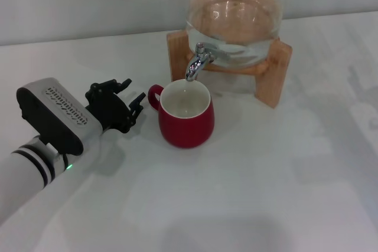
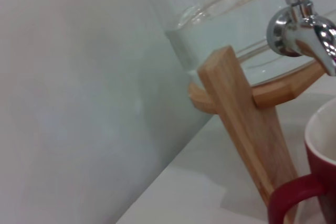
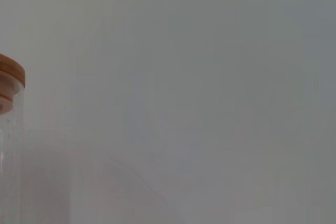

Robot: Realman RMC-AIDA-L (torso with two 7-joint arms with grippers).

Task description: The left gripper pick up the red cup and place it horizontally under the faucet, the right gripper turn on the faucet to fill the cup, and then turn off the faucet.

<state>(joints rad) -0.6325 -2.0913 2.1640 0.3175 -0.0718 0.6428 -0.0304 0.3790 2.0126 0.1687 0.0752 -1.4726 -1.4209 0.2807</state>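
Note:
The red cup (image 1: pixel 185 116) stands upright on the white table, its white inside right below the spout of the chrome faucet (image 1: pixel 199 60). The faucet is fixed to a clear glass dispenser (image 1: pixel 236 16) on a wooden stand (image 1: pixel 274 72). My left gripper (image 1: pixel 133 97) is open and empty, just left of the cup's handle and apart from it. In the left wrist view the faucet (image 2: pixel 304 30) and the cup's handle (image 2: pixel 294 195) show close up. My right gripper is out of view.
The white table (image 1: pixel 266 193) spreads in front and to the right of the cup. A grey wall stands behind the dispenser. The right wrist view shows only the dispenser's wooden lid (image 3: pixel 10 77) against that wall.

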